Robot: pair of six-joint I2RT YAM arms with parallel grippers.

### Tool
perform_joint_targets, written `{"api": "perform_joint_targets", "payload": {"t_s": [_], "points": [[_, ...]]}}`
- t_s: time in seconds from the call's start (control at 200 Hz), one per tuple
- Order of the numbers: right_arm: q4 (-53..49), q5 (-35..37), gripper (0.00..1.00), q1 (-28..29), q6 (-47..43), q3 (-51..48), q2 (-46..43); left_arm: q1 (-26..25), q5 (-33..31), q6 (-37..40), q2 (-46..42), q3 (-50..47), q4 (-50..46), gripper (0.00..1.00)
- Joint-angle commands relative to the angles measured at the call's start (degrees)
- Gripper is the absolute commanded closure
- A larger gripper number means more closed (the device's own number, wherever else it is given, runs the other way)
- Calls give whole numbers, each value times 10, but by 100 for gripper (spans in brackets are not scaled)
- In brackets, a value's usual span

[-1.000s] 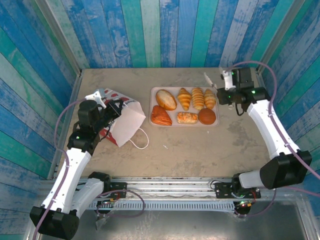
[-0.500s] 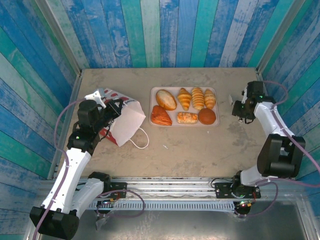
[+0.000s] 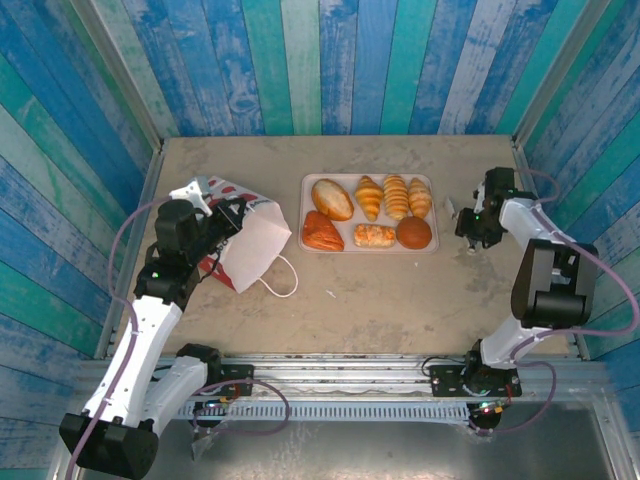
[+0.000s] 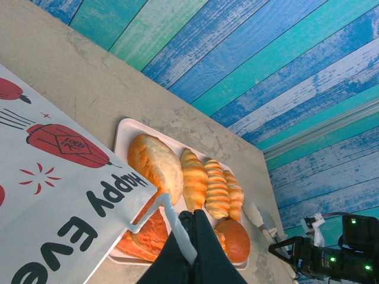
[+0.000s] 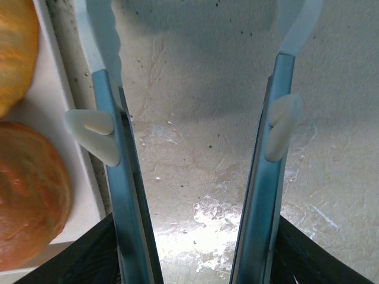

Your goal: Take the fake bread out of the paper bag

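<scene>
Right gripper (image 5: 198, 23) spread open over bare table (image 3: 400, 290) off tray's (image 3: 305, 180) right edge. Left gripper (image 4: 192, 222) clamps paper bag's (image 3: 245, 235) cord handle (image 4: 169, 210). I can't see inside bag.

L-wrist cam: paper bag (image 4: 47, 195) chopped by left n bottom edges, its inside hidden. R-wrist cam: tips of tongs held by right gripper (image 5: 198, 18) run off top edge, fake bread (image 5: 26, 189) clipped at left.

Seven fake bread (image 3: 369, 200) pcs on pink tray (image 3: 345, 243); paper bag (image 3: 258, 245) lying just left of it.
</scene>
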Motion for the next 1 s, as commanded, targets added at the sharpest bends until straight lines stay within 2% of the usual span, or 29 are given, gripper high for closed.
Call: {"api": "perform_joint_targets", "payload": {"t_s": [0.0, 0.356, 0.506, 0.746, 0.851, 0.997], "points": [[6, 8, 40, -3, -9, 3, 16, -2, 1, 4, -9, 18, 3, 100], [-8, 27, 35, -3, -9, 23, 71, -1, 2, 3, -7, 24, -2, 100], [-8, 33, 33, -3, -5, 22, 72, -1, -1, 4, -9, 25, -5, 100], [-17, 46, 25, -4, 4, 25, 72, -1, 2, 3, -5, 23, 0, 100], [-21, 48, 24, -4, 9, 24, 61, -1, 2, 5, -6, 24, -4, 100], [-27, 50, 22, -4, 21, 20, -10, -1, -3, 6, -12, 25, -8, 100]]}}
